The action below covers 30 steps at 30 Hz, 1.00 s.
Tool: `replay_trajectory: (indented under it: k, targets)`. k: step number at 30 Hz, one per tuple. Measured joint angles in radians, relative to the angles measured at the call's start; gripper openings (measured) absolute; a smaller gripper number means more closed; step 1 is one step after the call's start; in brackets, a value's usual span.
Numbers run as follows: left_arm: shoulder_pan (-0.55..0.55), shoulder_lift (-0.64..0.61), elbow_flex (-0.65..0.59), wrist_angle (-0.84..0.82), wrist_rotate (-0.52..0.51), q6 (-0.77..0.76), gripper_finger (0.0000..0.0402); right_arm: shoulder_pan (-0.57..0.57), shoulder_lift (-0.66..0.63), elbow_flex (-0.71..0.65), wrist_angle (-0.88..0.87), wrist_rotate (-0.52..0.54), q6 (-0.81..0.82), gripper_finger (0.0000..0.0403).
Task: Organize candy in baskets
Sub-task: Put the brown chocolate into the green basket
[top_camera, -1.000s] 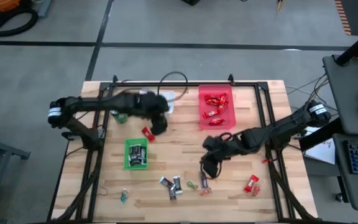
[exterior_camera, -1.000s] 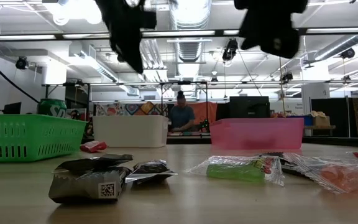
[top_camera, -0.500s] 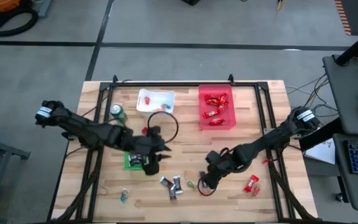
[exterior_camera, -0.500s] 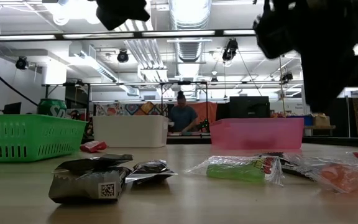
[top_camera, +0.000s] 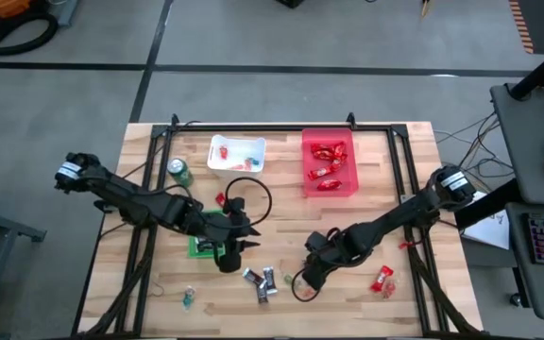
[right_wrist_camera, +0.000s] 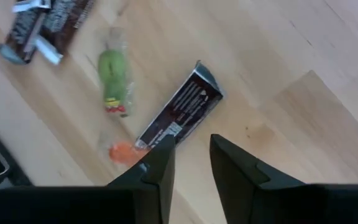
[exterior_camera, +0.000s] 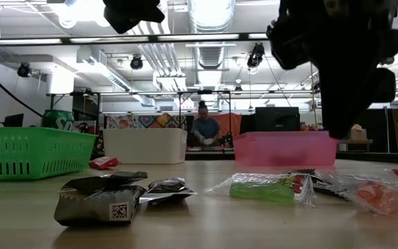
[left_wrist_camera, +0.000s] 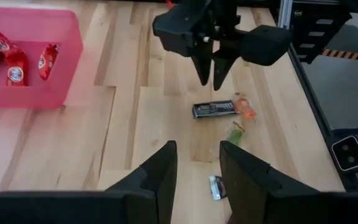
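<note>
Right wrist view: a dark mini bar (right_wrist_camera: 180, 107) lies flat on the wooden table (right_wrist_camera: 278, 56), just ahead of the right gripper (right_wrist_camera: 190, 158), whose fingers stand a little apart with nothing between them.
Handling: the bar looks light and fairly stiff inside a slick crinkly wrapper; I would pinch it across its narrow width at the middle, not by the loose wrapper ends.
Neighbours: a green piece (right_wrist_camera: 115, 84) and an orange piece (right_wrist_camera: 124, 151) lie just beside the bar; they look soft and tiny, and easy to nudge away.
Left wrist view: the left gripper (left_wrist_camera: 197, 165) hovers with fingers parted and empty, facing the right gripper across the same bar; this view also shows red bars (left_wrist_camera: 12, 59) inside the red basket (left_wrist_camera: 36, 99).
High view: only this one gives the whole layout, with the white basket (top_camera: 213, 162) and the red basket far, the green basket (top_camera: 196, 247) near left, the silver mini bars (top_camera: 261, 280) near centre, and a red bar (top_camera: 382, 279) near right.
Low view: level with the table, it shows how flat the wrappers lie, and a person working far behind the table.
</note>
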Motion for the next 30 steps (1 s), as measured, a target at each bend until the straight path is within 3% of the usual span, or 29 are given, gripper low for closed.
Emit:
replay_trajectory:
  k: [9, 14, 25, 30]
  targets:
    - [-0.004, 0.001, 0.0, 0.0, 0.0, -0.002, 0.0105, -0.014, 0.048, 0.013, 0.028, 0.004, -0.016, 0.0187]
    - [-0.004, 0.001, 0.0, 0.0, -0.034, -0.001, 0.0105, -0.024, 0.087, 0.013, 0.035, 0.037, -0.005, 0.0211]
    - [-0.004, 0.001, 0.0, 0.0, -0.042, 0.004, 0.0105, -0.078, 0.205, 0.035, 0.075, 0.035, -0.053, 0.0206]
    - [-0.004, 0.001, 0.0, 0.0, -0.069, 0.013, 0.0105, -0.111, 0.203, 0.042, 0.062, 0.077, -0.107, 0.016]
